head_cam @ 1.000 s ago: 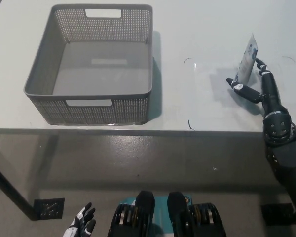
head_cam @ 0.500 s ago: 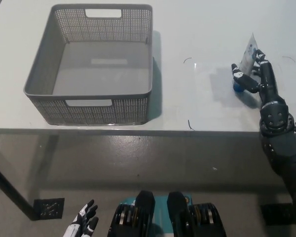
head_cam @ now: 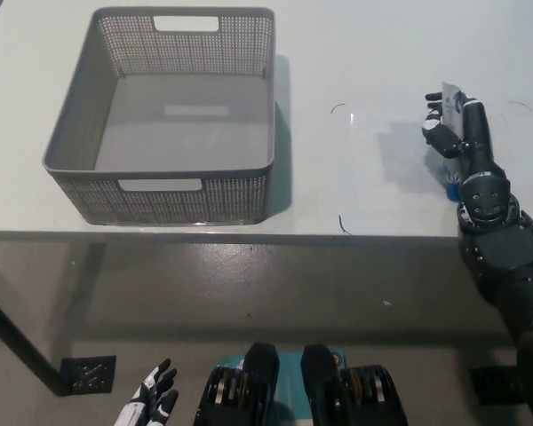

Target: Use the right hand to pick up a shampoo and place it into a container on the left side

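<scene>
Closed since the earlier frame — right hand [head_cam: 451, 131] wrapped round the shampoo [head_cam: 449, 133], blue cap now below the palm. Could slip out — thin hold — far short of the container [head_cam: 80, 142] well to its left. Left hand [head_cam: 149, 406] idled low, open.

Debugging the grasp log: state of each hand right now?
Right hand: shut on the shampoo tube, over the table's right side.
Left hand: open, holding nothing, low at the picture's bottom left.
</scene>
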Available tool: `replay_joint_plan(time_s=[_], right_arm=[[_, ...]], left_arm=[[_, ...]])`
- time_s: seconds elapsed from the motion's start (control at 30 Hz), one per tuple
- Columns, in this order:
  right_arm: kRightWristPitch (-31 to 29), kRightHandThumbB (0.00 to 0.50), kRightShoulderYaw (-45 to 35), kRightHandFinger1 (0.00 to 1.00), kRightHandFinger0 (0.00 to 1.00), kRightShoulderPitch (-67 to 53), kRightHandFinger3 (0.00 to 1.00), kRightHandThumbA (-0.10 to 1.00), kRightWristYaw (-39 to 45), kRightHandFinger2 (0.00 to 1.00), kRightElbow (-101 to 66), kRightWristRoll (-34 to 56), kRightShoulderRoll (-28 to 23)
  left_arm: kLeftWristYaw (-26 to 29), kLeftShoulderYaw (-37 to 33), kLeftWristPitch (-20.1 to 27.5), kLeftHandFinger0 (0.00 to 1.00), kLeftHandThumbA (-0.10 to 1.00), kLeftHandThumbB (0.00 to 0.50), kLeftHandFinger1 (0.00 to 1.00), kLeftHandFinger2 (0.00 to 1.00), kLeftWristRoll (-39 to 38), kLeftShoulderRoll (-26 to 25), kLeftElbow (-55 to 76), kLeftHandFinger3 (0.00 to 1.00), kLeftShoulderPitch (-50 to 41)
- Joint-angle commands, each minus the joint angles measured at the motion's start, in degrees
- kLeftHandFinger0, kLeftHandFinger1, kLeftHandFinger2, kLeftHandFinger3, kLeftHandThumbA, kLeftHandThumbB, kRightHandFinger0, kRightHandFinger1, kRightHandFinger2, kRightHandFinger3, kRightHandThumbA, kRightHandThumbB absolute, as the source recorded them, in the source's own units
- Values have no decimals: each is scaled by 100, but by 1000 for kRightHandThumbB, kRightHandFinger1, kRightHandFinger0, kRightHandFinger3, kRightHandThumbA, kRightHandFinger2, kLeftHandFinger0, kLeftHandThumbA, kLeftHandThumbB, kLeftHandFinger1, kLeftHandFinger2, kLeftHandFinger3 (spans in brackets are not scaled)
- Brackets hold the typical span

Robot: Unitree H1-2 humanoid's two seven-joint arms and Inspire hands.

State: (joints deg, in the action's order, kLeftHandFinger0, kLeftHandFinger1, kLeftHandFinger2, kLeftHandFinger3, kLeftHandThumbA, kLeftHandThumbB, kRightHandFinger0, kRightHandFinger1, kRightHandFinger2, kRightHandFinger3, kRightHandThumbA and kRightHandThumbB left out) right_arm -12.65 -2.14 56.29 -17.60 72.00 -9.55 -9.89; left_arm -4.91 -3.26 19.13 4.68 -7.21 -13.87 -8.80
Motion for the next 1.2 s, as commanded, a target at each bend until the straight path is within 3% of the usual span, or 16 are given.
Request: replay_joint_plan(time_s=[0.0,0.1,0.2,0.43,0.67,0.83,0.97,1.07,1.17], right_arm=[[-288,148,-65,288,0,330,667,-100,-243,700,-110,143,-78],[-354,153,-104,278,0,314,647,-100,-263,679,-218,186,-53],[-227,146,-120,309,0,378,691,-100,-345,713,-436,188,16],[389,171,-99,270,0,358,687,-100,-416,698,-1879,120,296],[732,154,31,258,0,288,685,-100,-151,690,-3147,79,553],[1021,160,244,216,0,369,711,-100,-138,623,-3854,-103,795],[1225,163,350,272,0,556,723,-100,-188,673,-3996,-133,1119],[1240,150,423,272,0,641,755,-100,-123,703,-3985,-113,1303],[1258,169,550,254,0,842,760,-100,-257,700,-3818,-253,1543]], left_arm=[[-32,-15,114,1000,878,215,1000,1000,29,-91,69,1000,111],[-37,-6,142,1000,871,222,1000,1000,-10,-76,42,1000,100],[-2,-7,128,1000,873,211,1000,1000,41,-66,66,1000,81],[5,13,132,997,870,196,1000,1000,-1,-40,21,1000,84],[-9,11,133,984,860,190,1000,1000,-20,-34,25,1000,57],[-42,-2,216,994,851,178,1000,1000,-27,-65,-21,1000,79],[-90,-14,158,1000,843,187,1000,1000,-60,-76,-11,1000,73],[-113,-47,171,1000,840,187,1000,1000,-33,-66,-43,1000,49],[-94,-63,116,1000,835,177,1000,1000,45,-59,-58,1000,69]])
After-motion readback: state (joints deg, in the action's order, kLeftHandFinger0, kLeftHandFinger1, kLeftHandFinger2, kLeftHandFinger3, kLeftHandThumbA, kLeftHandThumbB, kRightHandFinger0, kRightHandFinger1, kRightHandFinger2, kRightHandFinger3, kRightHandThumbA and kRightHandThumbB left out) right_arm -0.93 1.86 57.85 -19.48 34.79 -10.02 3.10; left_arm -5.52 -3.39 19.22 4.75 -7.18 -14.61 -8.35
